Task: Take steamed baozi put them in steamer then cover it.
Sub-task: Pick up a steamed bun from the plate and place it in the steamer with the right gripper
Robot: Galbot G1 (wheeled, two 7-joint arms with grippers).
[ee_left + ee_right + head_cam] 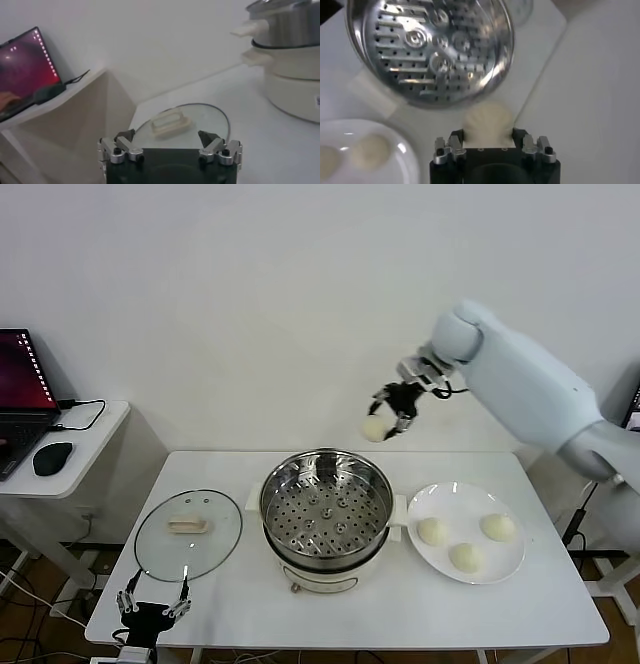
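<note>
We worked at a white desk (500,604) against a plain white wall, with a side table (95,424) beyond its left edge carrying a laptop (20,389) and mouse (52,457). The steamer (326,519) stood mid-desk, its perforated tray bare. Our right gripper (392,412) hung above the desk's far edge behind the steamer, fingers clamped on one steamed baozi (373,428). Three more buns (465,557) lay on the white plate (510,572) near the right edge. The cover (188,534) lay flat toward the left edge. Our left gripper (153,601) waited at the near left corner, fingers apart, its arm cut off below.
</note>
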